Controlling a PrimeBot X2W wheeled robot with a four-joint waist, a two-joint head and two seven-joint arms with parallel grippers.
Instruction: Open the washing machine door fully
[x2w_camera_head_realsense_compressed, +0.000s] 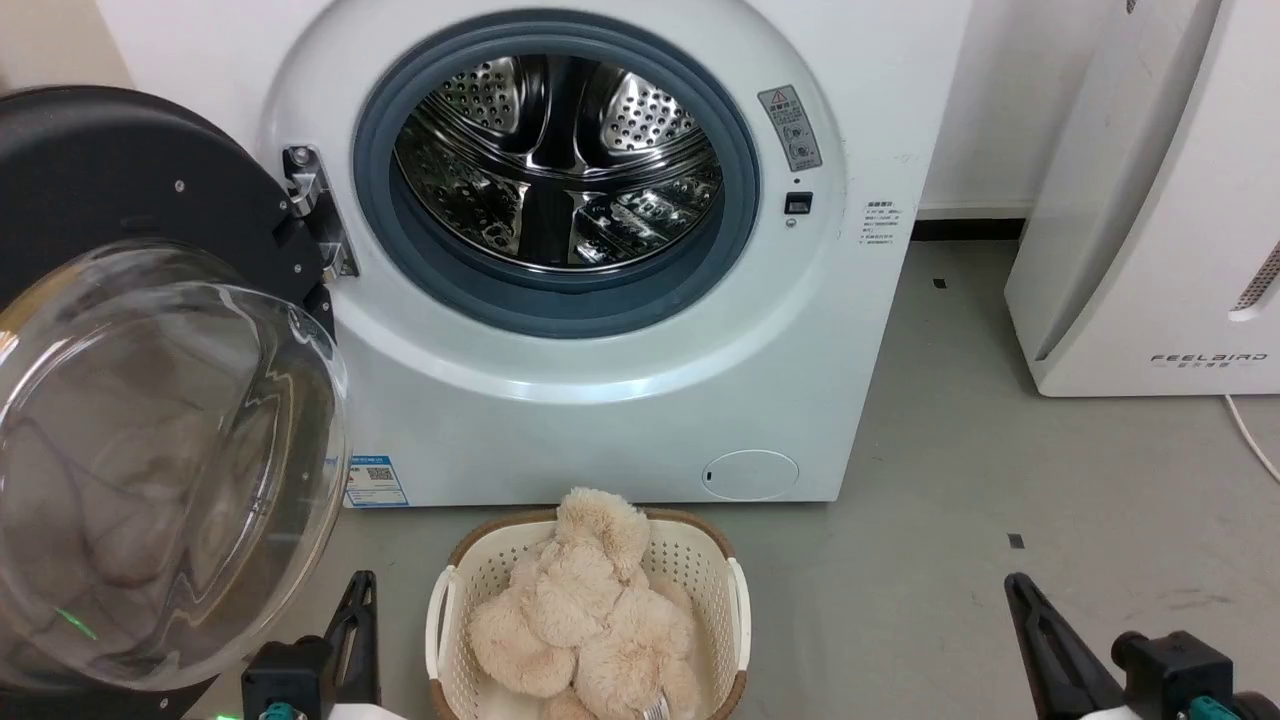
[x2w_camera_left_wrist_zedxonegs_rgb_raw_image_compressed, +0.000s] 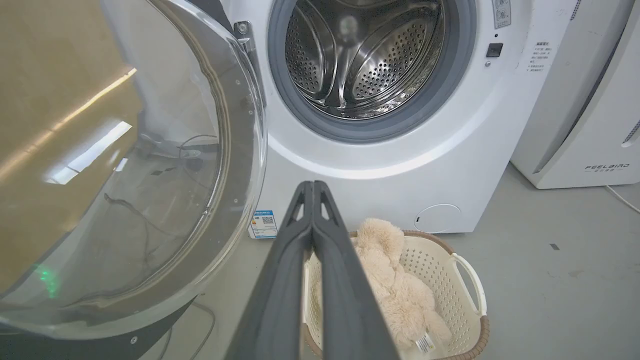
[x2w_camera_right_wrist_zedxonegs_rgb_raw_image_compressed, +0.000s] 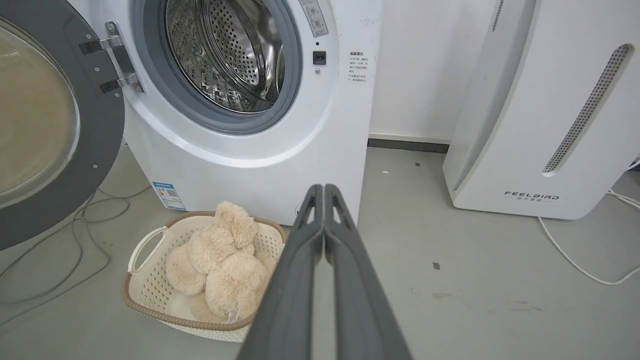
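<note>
The white washing machine (x2w_camera_head_realsense_compressed: 620, 330) stands ahead with its steel drum (x2w_camera_head_realsense_compressed: 558, 160) exposed inside the grey gasket. Its door (x2w_camera_head_realsense_compressed: 150, 400), a black disc with a bulging clear glass bowl, hangs swung wide to the left on its hinge (x2w_camera_head_realsense_compressed: 315, 210). The same door (x2w_camera_left_wrist_zedxonegs_rgb_raw_image_compressed: 140, 165) takes up the left of the left wrist view, and its black rim (x2w_camera_right_wrist_zedxonegs_rgb_raw_image_compressed: 95, 120) shows at the left of the right wrist view. My left gripper (x2w_camera_head_realsense_compressed: 360, 590) is shut, low, just right of the door's lower edge and apart from it. My right gripper (x2w_camera_head_realsense_compressed: 1018, 590) is shut at the lower right, far from the door.
A cream basket (x2w_camera_head_realsense_compressed: 445, 610) holding a beige plush toy (x2w_camera_head_realsense_compressed: 585, 610) sits on the floor before the machine, between my grippers. A white FEELBIRD appliance (x2w_camera_head_realsense_compressed: 1150, 200) stands to the right. Cables (x2w_camera_right_wrist_zedxonegs_rgb_raw_image_compressed: 60, 250) lie on the floor under the door.
</note>
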